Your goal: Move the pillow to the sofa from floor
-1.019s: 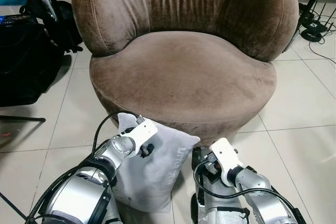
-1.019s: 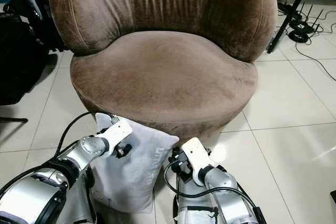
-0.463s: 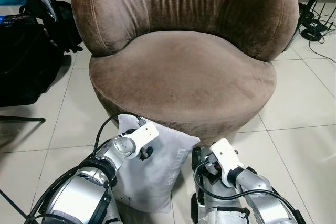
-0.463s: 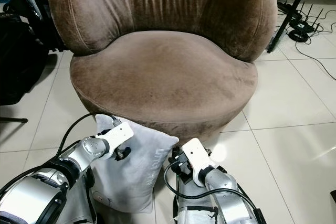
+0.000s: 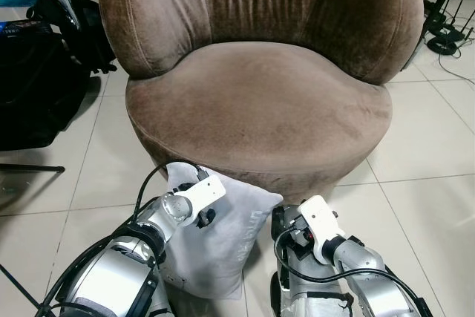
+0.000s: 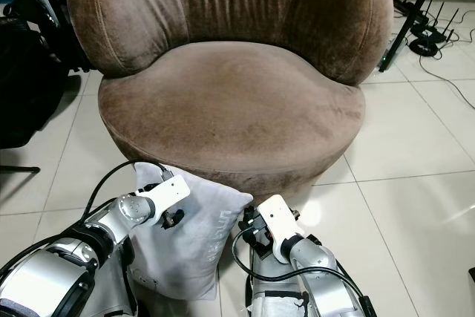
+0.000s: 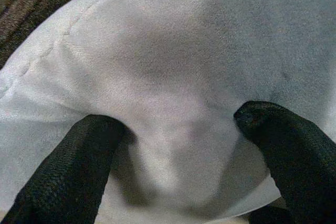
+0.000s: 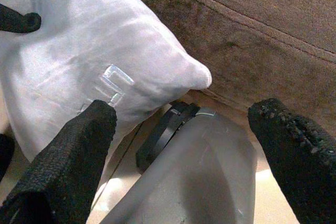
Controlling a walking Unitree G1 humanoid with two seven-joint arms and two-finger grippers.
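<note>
The room had a pale tiled floor, with a round brown velvet sofa standing square ahead of the robot, its seat bare, a heap of black bags off beyond the left arm and some black stands with cables away past the right one. The pillow, a soft grey cushion, stood on edge on the floor, propped against the front of the sofa base and sitting between the two arms, so the job was barely begun: nothing had been lifted, and the whole carry up onto the seat was left to do. The left gripper was pushed into the near face of the pillow, its two black fingers spread to either side of a bunched fold of the fabric and pressing into it; to my eye it had a pinch of the cover started but not closed tight, so I would not call it a firm hold. The right gripper hung wide open just beside the pillow's far corner, holding nothing, with that corner and the sofa's lower edge just ahead of its fingers and part of the robot's own silvery body below them. From where things lay, the grasp needed finishing first, probably with both grippers, then a lift clear of the floor and a reach forward over the seat edge.
</note>
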